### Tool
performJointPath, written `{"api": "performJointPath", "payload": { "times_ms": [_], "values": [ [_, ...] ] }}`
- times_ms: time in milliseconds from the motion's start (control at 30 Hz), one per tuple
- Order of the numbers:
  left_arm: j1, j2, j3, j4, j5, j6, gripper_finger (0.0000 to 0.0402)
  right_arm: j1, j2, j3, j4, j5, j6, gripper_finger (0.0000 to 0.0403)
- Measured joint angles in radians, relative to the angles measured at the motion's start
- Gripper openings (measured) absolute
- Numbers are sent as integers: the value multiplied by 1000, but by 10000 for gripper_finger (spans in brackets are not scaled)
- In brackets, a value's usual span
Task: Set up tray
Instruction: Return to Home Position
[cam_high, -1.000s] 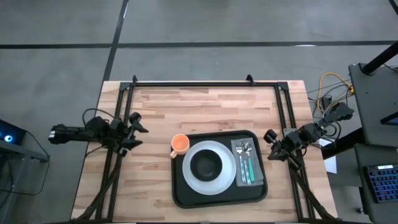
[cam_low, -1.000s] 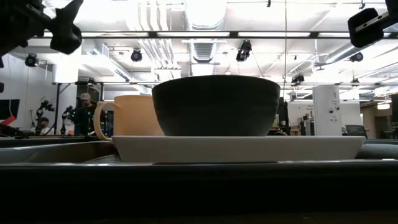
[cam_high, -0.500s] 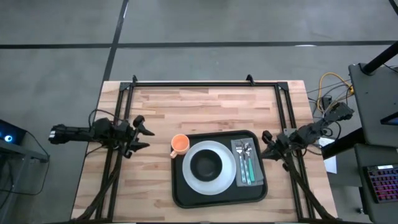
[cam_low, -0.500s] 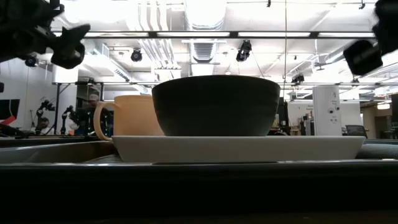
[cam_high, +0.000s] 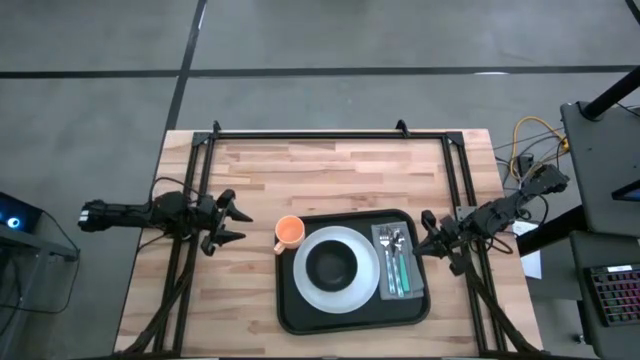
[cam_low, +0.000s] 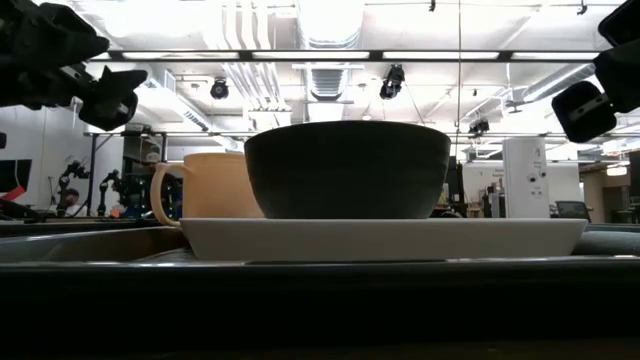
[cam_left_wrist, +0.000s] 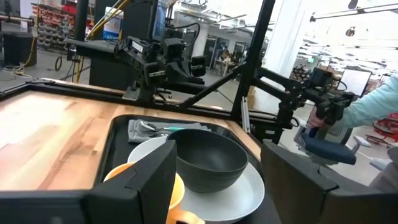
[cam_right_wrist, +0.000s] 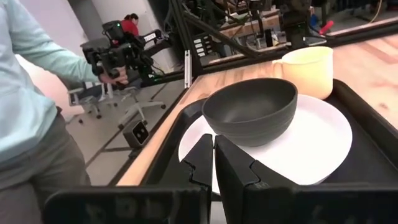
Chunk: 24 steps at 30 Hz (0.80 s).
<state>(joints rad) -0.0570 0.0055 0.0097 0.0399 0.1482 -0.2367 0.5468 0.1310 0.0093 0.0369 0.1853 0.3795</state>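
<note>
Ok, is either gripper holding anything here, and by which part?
Nothing is held. The left gripper is open and empty, off the tray; the right gripper is shut on nothing by its rim.

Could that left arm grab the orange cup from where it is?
Probably yes. The left gripper hovers open just left of the orange cup, with only bare table between them; the plate lies beyond the cup.

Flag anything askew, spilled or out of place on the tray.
Nothing spilled or damaged. Bowl sits centred on plate, cutlery straight on napkin. The orange cup crowds the tray's corner; unclear if inside the rim. Left gripper and right gripper hover aside.
</note>
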Motion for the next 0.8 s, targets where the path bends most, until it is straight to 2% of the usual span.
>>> {"api": "performJointPath", "payload": {
  "times_ms": [133,333,800],
  "values": [
    [0,0,1,-3,0,-12,213,0,2,0,0,-2,-11,8],
    [0,8,1,-4,1,-35,213,0,2,0,1,14,61,8],
    [0,47,1,-3,3,-35,213,0,2,0,2,17,65,8]
  ]
}}
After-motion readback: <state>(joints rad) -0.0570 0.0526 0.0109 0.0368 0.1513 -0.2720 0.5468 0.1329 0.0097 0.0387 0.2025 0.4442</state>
